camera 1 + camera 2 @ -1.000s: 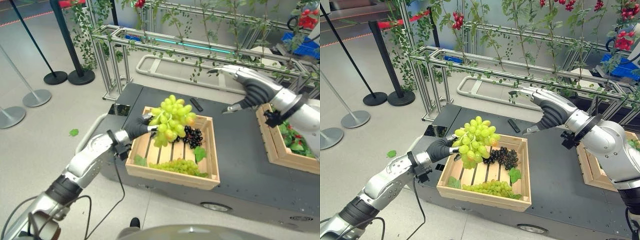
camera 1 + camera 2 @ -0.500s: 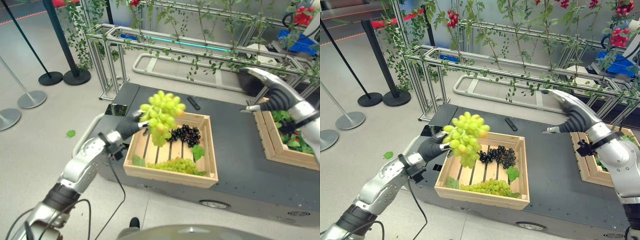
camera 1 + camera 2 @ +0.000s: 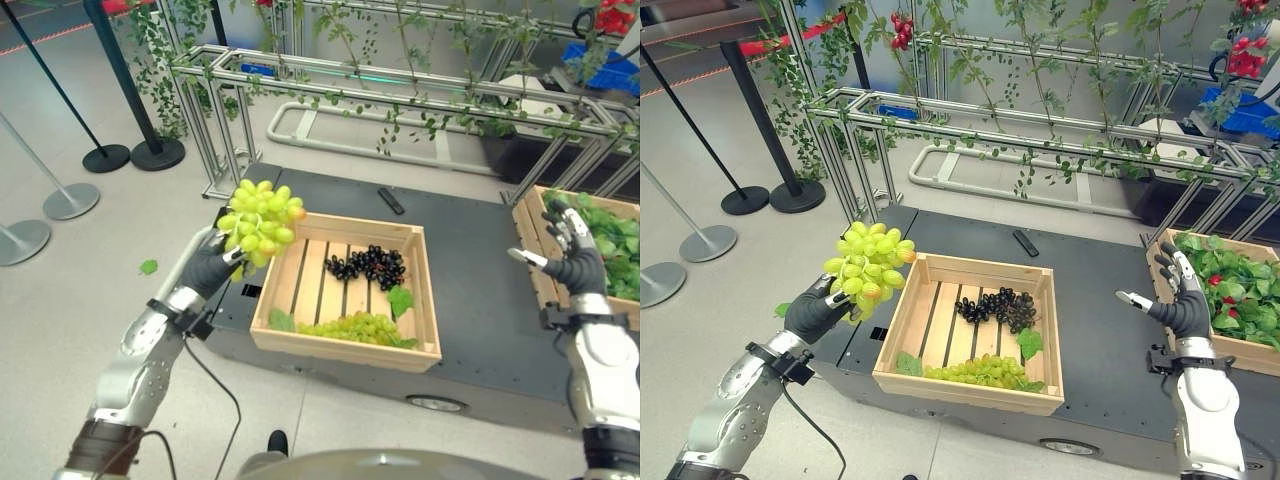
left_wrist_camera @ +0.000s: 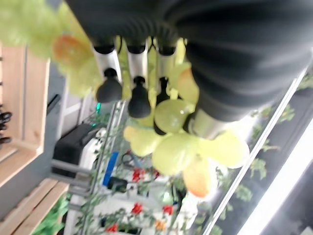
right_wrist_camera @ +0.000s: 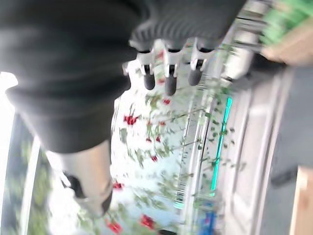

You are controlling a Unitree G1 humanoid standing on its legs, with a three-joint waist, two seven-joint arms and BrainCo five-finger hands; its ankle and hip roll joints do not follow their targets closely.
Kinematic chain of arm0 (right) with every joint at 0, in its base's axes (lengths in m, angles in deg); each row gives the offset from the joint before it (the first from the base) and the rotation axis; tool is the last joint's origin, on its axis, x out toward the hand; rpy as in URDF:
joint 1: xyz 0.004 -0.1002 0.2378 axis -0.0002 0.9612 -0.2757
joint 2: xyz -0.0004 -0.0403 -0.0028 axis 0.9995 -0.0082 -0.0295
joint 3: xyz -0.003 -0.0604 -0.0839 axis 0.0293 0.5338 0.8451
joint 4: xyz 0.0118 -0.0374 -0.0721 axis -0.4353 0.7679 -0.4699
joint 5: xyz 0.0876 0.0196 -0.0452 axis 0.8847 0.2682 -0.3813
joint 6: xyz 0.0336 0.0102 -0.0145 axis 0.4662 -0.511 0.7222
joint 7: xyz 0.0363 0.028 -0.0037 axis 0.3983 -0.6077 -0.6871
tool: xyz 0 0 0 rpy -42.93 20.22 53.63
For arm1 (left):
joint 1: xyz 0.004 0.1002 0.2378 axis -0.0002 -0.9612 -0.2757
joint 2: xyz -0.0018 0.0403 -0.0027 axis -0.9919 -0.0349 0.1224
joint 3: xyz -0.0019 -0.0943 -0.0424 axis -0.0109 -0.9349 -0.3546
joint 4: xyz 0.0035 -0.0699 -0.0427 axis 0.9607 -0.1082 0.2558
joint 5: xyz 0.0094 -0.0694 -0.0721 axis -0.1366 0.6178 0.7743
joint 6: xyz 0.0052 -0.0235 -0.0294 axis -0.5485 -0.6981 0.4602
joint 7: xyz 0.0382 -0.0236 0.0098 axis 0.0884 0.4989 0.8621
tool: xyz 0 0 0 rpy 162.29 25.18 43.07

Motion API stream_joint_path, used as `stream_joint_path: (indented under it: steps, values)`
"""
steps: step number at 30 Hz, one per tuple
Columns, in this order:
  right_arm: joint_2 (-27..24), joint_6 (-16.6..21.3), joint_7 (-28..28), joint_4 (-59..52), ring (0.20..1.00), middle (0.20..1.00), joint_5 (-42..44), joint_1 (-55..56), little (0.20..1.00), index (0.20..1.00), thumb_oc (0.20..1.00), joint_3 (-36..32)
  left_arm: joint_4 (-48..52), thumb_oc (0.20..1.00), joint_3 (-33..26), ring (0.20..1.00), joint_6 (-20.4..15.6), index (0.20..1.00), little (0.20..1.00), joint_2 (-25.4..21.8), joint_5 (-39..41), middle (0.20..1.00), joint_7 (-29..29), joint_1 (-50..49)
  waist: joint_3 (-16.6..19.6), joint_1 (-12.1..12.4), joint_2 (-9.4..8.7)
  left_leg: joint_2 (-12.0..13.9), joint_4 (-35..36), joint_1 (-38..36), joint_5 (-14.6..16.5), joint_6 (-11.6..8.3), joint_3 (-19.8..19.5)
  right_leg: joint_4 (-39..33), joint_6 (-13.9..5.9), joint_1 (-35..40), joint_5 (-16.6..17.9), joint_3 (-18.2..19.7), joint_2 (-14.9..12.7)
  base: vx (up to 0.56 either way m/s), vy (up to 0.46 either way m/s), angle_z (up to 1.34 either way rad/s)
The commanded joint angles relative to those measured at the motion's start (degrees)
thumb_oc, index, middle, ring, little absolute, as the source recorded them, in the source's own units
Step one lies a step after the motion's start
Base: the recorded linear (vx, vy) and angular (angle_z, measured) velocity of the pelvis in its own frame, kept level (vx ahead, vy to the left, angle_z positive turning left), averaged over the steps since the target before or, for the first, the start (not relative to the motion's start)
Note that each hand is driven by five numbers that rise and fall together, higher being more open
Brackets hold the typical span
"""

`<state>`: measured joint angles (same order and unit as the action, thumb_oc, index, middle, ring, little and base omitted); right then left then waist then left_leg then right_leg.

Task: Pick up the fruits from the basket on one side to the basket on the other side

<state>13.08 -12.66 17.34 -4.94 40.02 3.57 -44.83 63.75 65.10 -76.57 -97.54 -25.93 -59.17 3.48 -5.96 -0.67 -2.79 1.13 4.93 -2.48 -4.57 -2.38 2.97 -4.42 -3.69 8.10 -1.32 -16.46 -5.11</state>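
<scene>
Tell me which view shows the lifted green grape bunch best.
The right eye view: the whole green grape bunch shows in the left hand, held off the left side of the wooden crate. The left eye view shows much the same. The left wrist view shows a few grapes past the curled fingers.

We see the left arm bent at the elbow and raised from the lower left, its left hand lifted with the fingers curled round a bunch of green grapes. The right arm rises near-vertical at the lower right; its right hand stands upright, fingers straight, thumb apart, holding nothing.
</scene>
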Motion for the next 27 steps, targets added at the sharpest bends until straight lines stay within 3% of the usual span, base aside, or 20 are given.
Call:
stream_joint_path:
  steps: [1, 21, 27]
  values:
    - [-3.36, 3.44, -2.31, -2.68, 1.0, 1.0, 5.0, -1.16, 1.0, 1.0, 1.0, -0.65, 1.86, 0.2, -5.72, 0.2, -7.22, 0.2, 0.2, 0.23, 1.05, 0.2, -0.47, 1.24, 3.8, -0.75, 0.28, 0.12, -4.87, -1.07, 7.84, 1.19, -1.6, 7.8, -1.79, -3.28, -4.91, -1.19, -1.55, 0.0, 0.0, 0.0]
    - [-1.8, 2.34, -5.05, -6.02, 1.0, 1.0, 6.44, -0.65, 1.0, 1.0, 1.0, 0.79, 4.38, 0.2, -11.05, 0.2, -11.02, 0.2, 0.2, 5.48, -1.33, 0.2, -1.89, -2.19, 3.44, 0.14, 0.76, 0.57, -8.37, -0.19, 8.95, 0.67, -1.97, 9.05, -0.6, -3.07, -6.21, -1.21, -1.18, -0.01, -0.02, 0.0]
    - [-3.79, 2.77, -5.54, -7.01, 1.0, 1.0, 7.19, -2.2, 1.0, 1.0, 1.0, 0.42, 5.09, 0.2, -12.57, 0.2, -12.03, 0.2, 0.2, 6.85, -2.21, 0.2, -2.63, -3.19, 0.61, 1.94, 0.55, 1.84, -12.64, 3.68, 7.34, -1.6, -3.43, 6.75, 1.24, -2.22, -6.39, -1.92, 0.72, -0.16, -0.129, 0.03]
